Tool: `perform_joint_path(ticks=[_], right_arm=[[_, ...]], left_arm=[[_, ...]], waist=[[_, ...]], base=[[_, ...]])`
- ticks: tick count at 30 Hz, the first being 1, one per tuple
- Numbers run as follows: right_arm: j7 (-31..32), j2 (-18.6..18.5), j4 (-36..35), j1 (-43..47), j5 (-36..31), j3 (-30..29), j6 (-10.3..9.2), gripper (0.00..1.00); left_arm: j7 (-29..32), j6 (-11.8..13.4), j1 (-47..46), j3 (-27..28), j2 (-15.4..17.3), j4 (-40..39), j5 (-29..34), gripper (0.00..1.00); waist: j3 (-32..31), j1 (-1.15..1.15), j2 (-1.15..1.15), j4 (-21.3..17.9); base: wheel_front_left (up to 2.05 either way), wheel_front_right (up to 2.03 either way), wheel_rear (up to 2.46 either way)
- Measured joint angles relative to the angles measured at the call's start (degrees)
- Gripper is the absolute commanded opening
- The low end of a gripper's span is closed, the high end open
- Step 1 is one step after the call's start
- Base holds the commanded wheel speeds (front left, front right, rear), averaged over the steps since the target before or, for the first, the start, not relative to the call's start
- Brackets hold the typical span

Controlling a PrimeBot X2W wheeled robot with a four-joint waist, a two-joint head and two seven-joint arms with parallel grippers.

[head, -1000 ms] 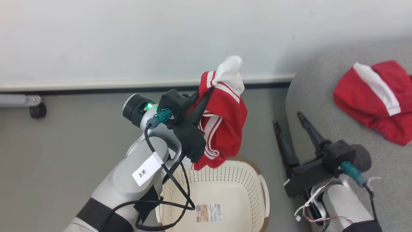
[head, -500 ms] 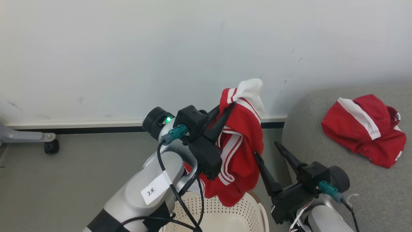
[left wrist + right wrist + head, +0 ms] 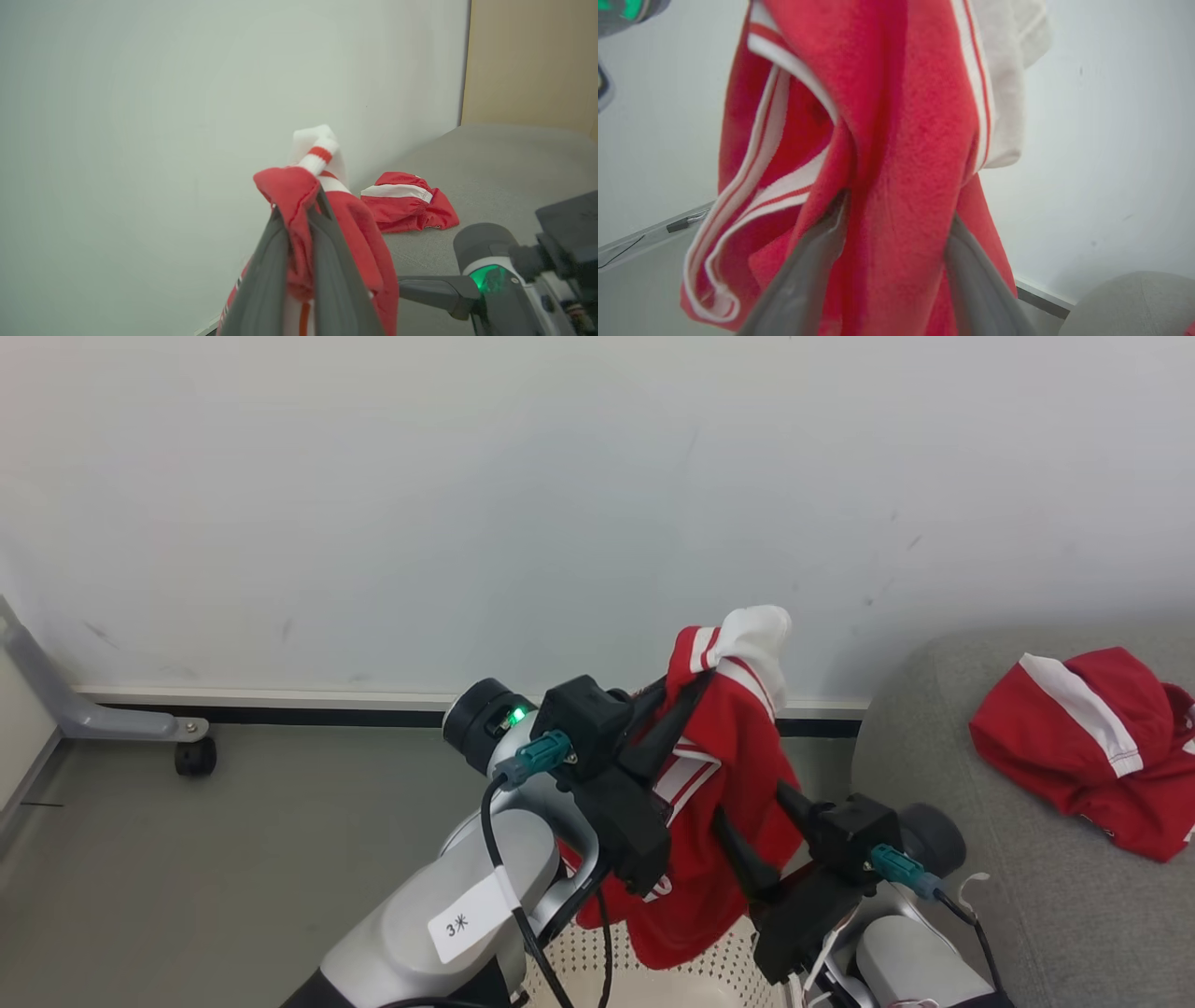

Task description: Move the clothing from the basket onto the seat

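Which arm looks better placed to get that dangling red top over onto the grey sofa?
Right, probably: the left gripper is shut on the hanging garment, while the right gripper is open astride it and nearer the sofa.

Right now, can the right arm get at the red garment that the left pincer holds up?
Probably yes: the right pincer is open with one finger on each side of the hanging garment, and nothing stands between them.
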Motion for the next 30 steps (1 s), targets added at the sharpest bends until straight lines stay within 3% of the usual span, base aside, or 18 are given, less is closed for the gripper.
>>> perform_joint_path(ticks=[1,8,9,10,11,12,30], right_arm=[[0.0,0.1,0.2,-0.3,0.2,0.2,0.01,0.0],[0.0,0.2,1.4,-0.9,1.1,0.9,0.02,0.0],[0.0,0.2,1.4,-1.0,1.2,1.0,0.02,0.0],[0.0,0.2,1.5,-1.1,1.2,1.2,0.02,0.0],[0.0,0.1,1.5,-1.3,1.4,1.2,0.02,0.0],[0.0,-0.1,1.6,-1.5,1.6,1.1,0.02,0.0],[0.0,-8.5,-2.3,-2.9,1.9,-1.9,0.04,0.0]], left_arm=[[0.1,0.1,0.3,0.0,0.0,0.0,0.0,0.0],[0.2,0.7,2.1,0.4,0.1,0.2,-0.8,0.0],[0.2,1.1,2.5,0.6,0.2,0.2,-0.8,0.22],[0.2,1.4,3.1,0.9,0.6,0.1,-0.9,0.64],[0.2,1.5,3.6,1.0,0.8,0.1,-1.1,0.88],[0.2,1.6,4.1,1.2,1.2,0.1,-1.2,1.0],[-0.5,3.6,12.6,1.8,2.2,0.3,-3.1,1.0]], waist=[[0.0,0.0,0.0,0.1],[-0.2,0.01,0.0,0.5],[-0.3,0.01,0.0,0.4],[-0.2,0.01,0.0,0.3],[-0.2,0.01,0.0,0.1],[-0.2,0.01,0.0,-0.1],[0.0,0.01,0.0,-6.4]], base=[[0.0,0.0,0.0],[0.0,0.0,0.0],[0.0,0.0,0.0],[0.0,0.0,0.0],[0.0,0.0,0.0],[0.0,0.0,0.0],[0.0,0.0,0.0]])
